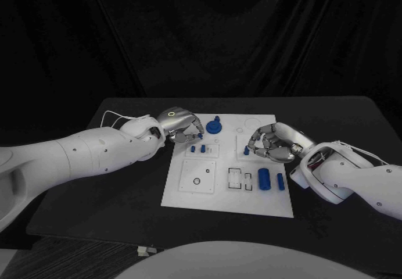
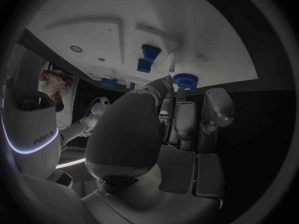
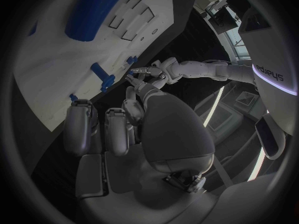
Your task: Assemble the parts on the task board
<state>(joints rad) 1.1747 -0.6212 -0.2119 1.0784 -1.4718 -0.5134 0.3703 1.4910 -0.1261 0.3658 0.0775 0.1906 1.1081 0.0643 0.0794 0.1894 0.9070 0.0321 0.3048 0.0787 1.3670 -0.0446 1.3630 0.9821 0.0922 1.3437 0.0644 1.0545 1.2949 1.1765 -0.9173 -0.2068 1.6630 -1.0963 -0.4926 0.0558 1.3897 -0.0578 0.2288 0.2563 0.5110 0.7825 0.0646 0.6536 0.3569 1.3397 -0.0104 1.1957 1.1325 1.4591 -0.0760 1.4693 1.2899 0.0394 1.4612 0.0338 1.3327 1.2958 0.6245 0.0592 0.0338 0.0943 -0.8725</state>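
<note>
The white task board (image 1: pixel 230 192) lies in the middle of the table. A blue round knob (image 1: pixel 215 126) (image 2: pixel 185 80) stands near its far edge, with two small blue pegs (image 1: pixel 199 149) (image 2: pixel 147 58) just in front. My left hand (image 1: pixel 180 128) (image 2: pixel 181 119) hovers over the board's far left corner, fingers stretched toward the knob and holding a small blue piece. My right hand (image 1: pixel 272 142) (image 3: pixel 124 119) hangs over the board's right side with fingers curled down, a fingertip close to a tiny blue piece (image 1: pixel 248 151) (image 3: pixel 74 97). A blue cylinder (image 1: pixel 263 178) (image 3: pixel 93 10) and a shorter blue bar (image 1: pixel 280 181) lie below it.
Several empty outlined slots (image 1: pixel 198 174) mark the board's near half. Black table (image 1: pixel 109 197) surrounds the board, with bare room at the front left. A white cable (image 1: pixel 113 119) loops behind my left wrist.
</note>
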